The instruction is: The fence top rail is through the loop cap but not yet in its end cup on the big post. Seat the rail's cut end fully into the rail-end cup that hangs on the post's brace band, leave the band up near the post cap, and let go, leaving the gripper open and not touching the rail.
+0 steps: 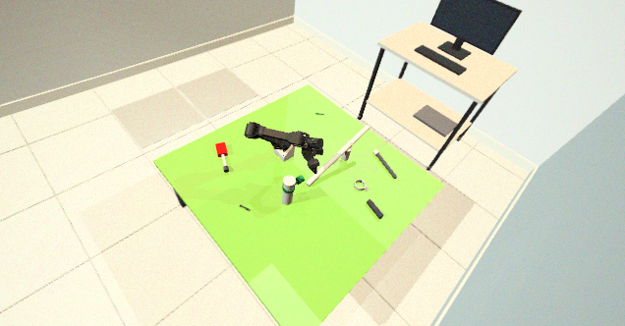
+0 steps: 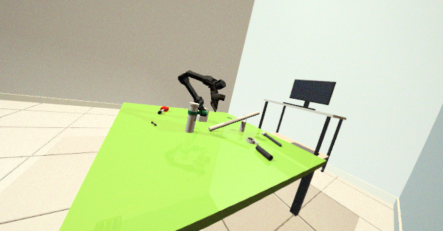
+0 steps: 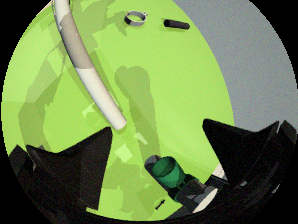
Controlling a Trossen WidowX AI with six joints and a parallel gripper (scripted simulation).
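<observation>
The pale rail (image 1: pixel 339 157) (image 2: pixel 234 121) (image 3: pixel 100 95) slants down from its far end through the top of the small post (image 1: pixel 346 156) (image 2: pixel 242 126). Its near end is outside the green cup (image 1: pixel 300 180) (image 2: pixel 203 113) (image 3: pixel 169 172), and lower than it in the exterior view. The cup hangs on the green band (image 1: pixel 288 190) (image 2: pixel 191 113), just below the cap of the upright big post (image 1: pixel 287 198) (image 2: pixel 189 124). My gripper (image 1: pixel 314 170) (image 2: pixel 215 110) (image 3: pixel 159 128) is open and empty, above the rail's near end and the cup. The loop cap is too small to make out.
A silver ring clamp (image 1: pixel 360 185) (image 2: pixel 251 140) (image 3: pixel 135 18), a black cylinder (image 1: pixel 374 209) (image 2: pixel 264 152) (image 3: pixel 176 24) and a dark rod (image 1: pixel 385 165) (image 2: pixel 272 139) lie beyond the small post. A red-headed tool (image 1: pixel 221 149) (image 2: pixel 164 109) and a small dark piece (image 1: pixel 245 207) (image 2: pixel 154 123) lie on the other side.
</observation>
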